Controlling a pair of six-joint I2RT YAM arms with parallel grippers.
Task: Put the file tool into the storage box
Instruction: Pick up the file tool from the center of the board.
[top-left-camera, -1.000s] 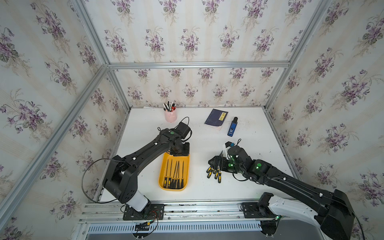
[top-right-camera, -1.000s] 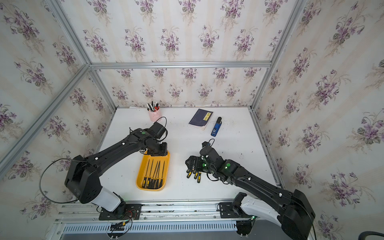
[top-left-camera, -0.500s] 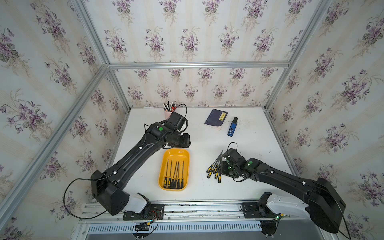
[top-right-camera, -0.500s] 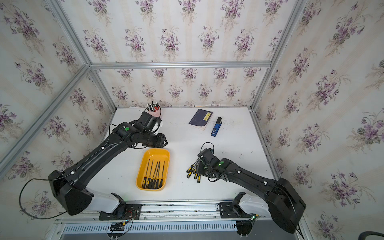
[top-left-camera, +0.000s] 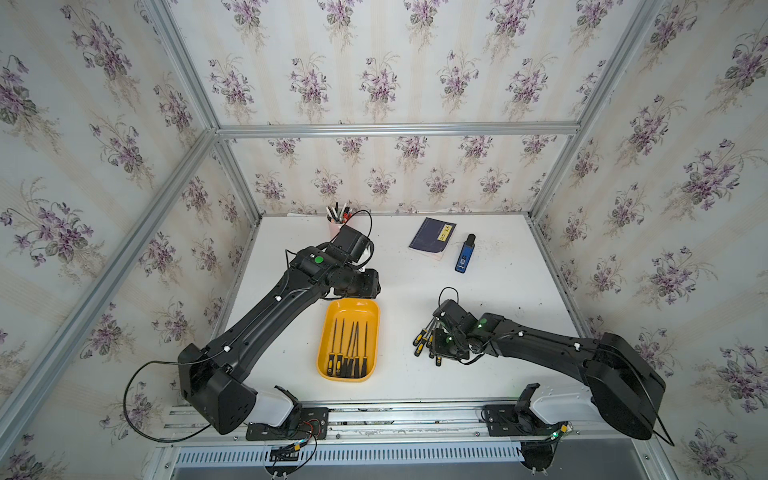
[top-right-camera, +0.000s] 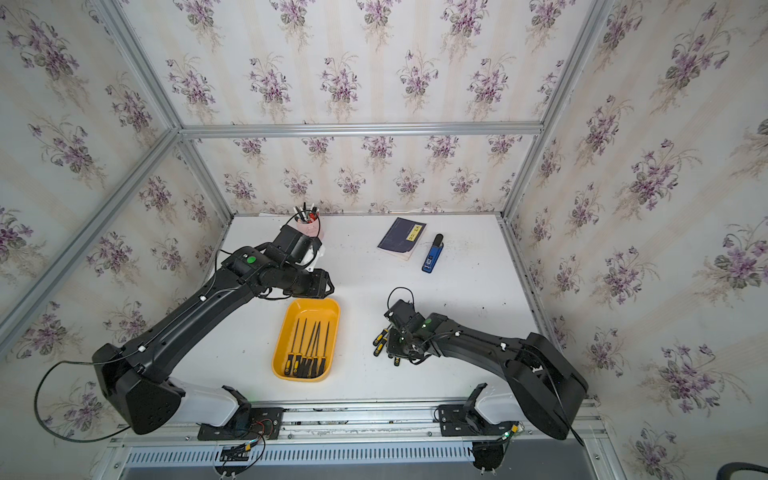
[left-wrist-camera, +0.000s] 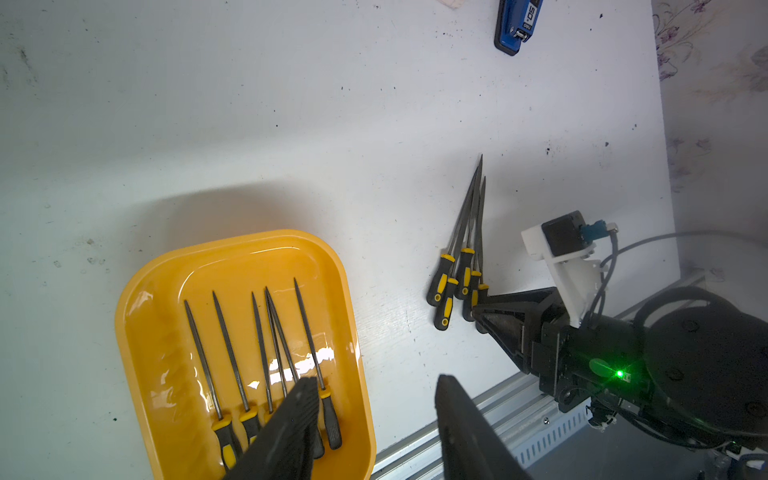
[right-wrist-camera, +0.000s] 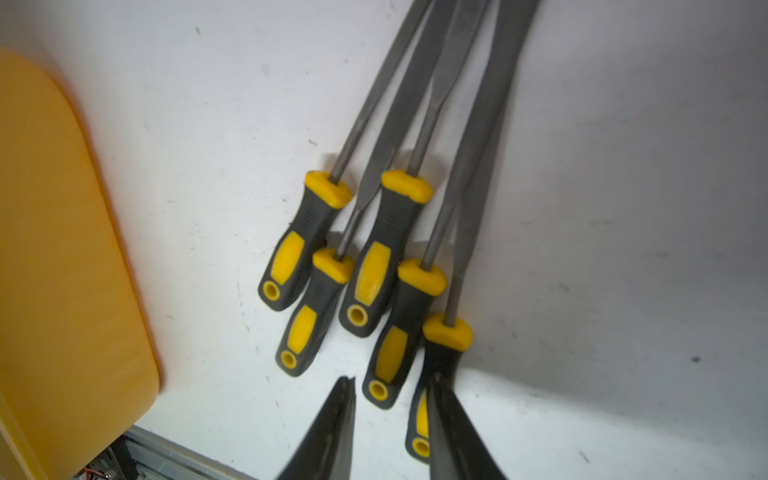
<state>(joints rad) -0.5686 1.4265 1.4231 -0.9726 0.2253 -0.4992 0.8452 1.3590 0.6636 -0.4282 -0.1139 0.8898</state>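
Note:
The storage box (top-left-camera: 353, 309) (top-right-camera: 314, 309) (left-wrist-camera: 232, 266) (right-wrist-camera: 62, 249) is a shallow orange-yellow tray on the white table, with several black-and-yellow-handled file tools (top-left-camera: 349, 349) lying in it. Several more file tools (top-left-camera: 424, 338) (top-right-camera: 380, 338) (left-wrist-camera: 461, 257) (right-wrist-camera: 374, 249) lie fanned on the table to its right. My right gripper (top-left-camera: 436, 347) (right-wrist-camera: 390, 399) sits low at their handle ends, jaws a narrow gap apart. One handle's butt lies between the tips and one finger covers the neighbouring handle. My left gripper (top-left-camera: 374, 286) (left-wrist-camera: 374, 399) hangs open and empty above the box's far end.
A pink pen cup (top-left-camera: 337, 226) stands at the back left, close behind the left wrist. A dark blue booklet (top-left-camera: 432, 235) and a blue device (top-left-camera: 464, 255) (left-wrist-camera: 517, 25) lie at the back. The aluminium rail (top-left-camera: 374, 409) runs along the table's front edge.
The left arm has lifted off the box's far end and drawn back. The right gripper has come down to the file handles and its jaws have narrowed from wide open.

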